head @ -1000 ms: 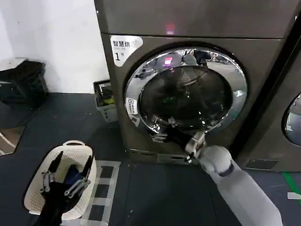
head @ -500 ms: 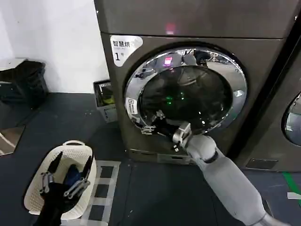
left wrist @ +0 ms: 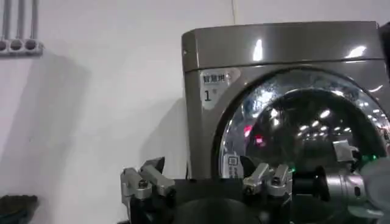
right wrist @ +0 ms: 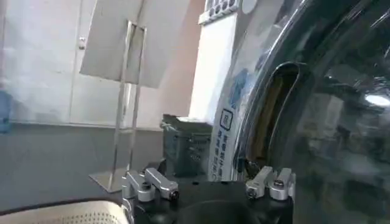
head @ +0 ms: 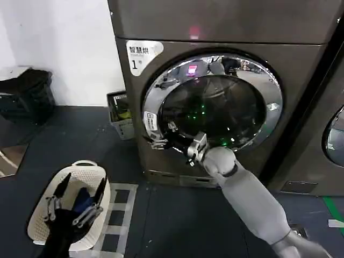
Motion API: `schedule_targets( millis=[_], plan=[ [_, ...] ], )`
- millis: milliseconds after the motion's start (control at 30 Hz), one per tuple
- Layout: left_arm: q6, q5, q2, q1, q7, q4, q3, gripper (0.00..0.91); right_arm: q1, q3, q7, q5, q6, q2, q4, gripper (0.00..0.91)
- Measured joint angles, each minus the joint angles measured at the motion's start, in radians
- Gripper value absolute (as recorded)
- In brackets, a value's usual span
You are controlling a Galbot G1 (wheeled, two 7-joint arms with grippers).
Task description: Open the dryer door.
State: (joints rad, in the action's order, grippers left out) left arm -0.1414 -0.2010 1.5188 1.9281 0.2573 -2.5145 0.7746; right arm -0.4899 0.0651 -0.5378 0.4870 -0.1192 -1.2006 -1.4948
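Glossy chrome-rimmed dryer door (head: pixel 215 105)

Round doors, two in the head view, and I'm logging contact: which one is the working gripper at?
The dryer door under the "1" label: the right gripper sits at its lower-left chrome rim.

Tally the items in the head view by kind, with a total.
Dryers: 2 — dryer labelled "1", neighbour
Round doors: 2 — dryer door, neighbour's door
Baskets: 2 — white basket, grey crate
End effectors: 2 — left, right
Total: 8

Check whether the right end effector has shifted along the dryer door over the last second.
Yes. The right end effector has slid left along the lower rim of the dryer door, toward the small white sticker.
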Motion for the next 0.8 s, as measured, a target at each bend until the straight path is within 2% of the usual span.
schedule_targets(
  millis=[333, 533, 800],
  plan=[
    [0.121, -0.045, -0.043, -0.059, 0.001, 0.017, 0.023, 0.907, -0.042, -0.023, -0.162, 0.015, -0.02, 0.067, -0.061, 0.907],
    [0.191, -0.149, -0.099, -0.116, -0.059, 0.049, 0.044, 0.907, -0.091, -0.049, -0.261, 0.023, -0.027, 0.12, -0.127, 0.907],
    [0.092, -0.272, -0.258, -0.241, -0.077, 0.178, 0.05, 0.907, -0.179, -0.092, -0.372, 0.068, -0.023, 0.192, -0.22, 0.907]
  ],
)
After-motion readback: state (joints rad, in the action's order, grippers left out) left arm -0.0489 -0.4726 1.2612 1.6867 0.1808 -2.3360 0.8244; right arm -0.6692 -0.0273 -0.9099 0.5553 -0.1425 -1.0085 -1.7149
